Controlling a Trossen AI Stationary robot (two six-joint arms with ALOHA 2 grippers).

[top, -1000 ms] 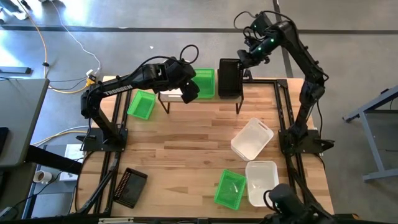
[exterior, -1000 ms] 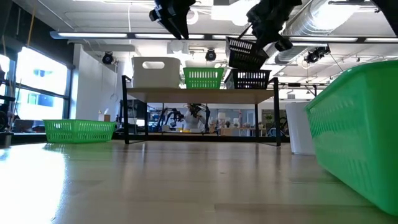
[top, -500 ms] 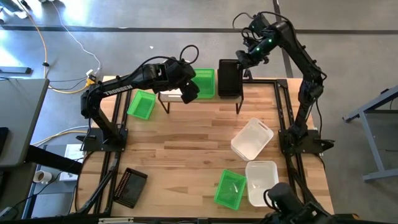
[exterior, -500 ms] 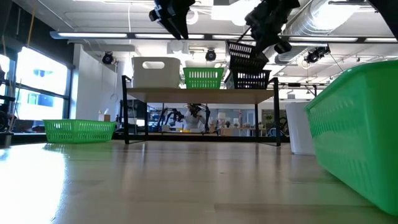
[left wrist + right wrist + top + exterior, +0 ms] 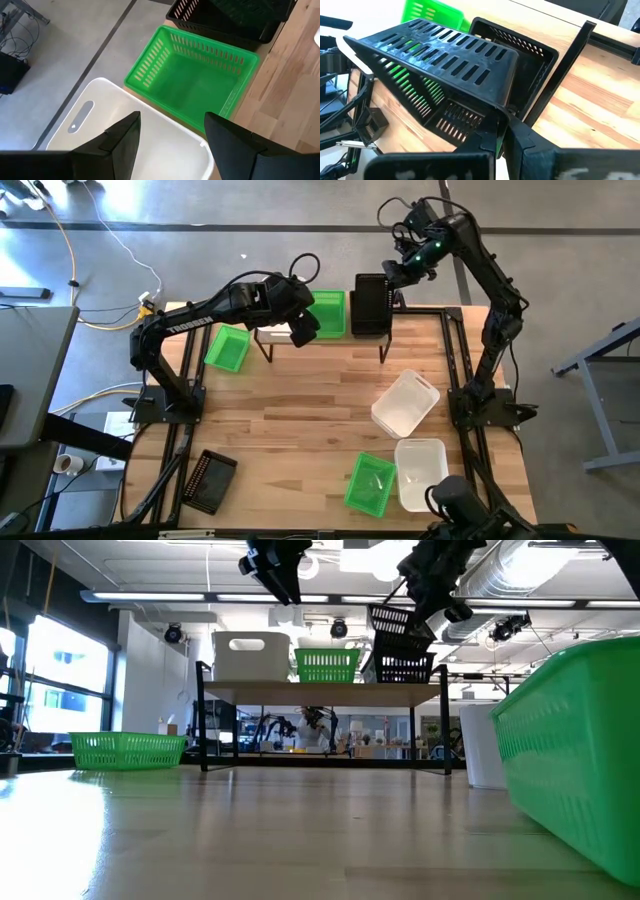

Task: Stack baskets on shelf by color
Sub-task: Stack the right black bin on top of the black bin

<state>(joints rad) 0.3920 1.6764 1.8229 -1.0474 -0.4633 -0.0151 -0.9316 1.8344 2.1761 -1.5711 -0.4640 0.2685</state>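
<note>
The shelf (image 5: pixel 320 690) carries a white basket (image 5: pixel 250 657), a green basket (image 5: pixel 327 665) and a black basket (image 5: pixel 405 669) side by side. My right gripper (image 5: pixel 501 125) is shut on a second black basket (image 5: pixel 400 626), which hangs tilted just over the shelf's black one (image 5: pixel 370 305). My left gripper (image 5: pixel 172 120) hovers open above the white basket (image 5: pixel 125 145), touching nothing. Whether the held basket's low corner touches the basket beneath, I cannot tell. My right gripper pinches the black basket by an end edge near a corner (image 5: pixel 500 109), between its two fingers. The fingers come from the shelf's far right side, slanting down. The basket is lifted, tipped steeply, with its lower end (image 5: pixel 428 648) at the rim of the shelf's black basket.
On the tabletop lie a green basket (image 5: pixel 227 347) at the left, a black basket (image 5: pixel 210 480) near the near-left corner, two white baskets (image 5: pixel 405 402) (image 5: pixel 420 472) and a green basket (image 5: pixel 370 483) at the near right. The middle of the table (image 5: pixel 300 410) is bare wood.
The right gripper has barely moved, and the held black basket still hangs tilted over the shelf's black basket.
</note>
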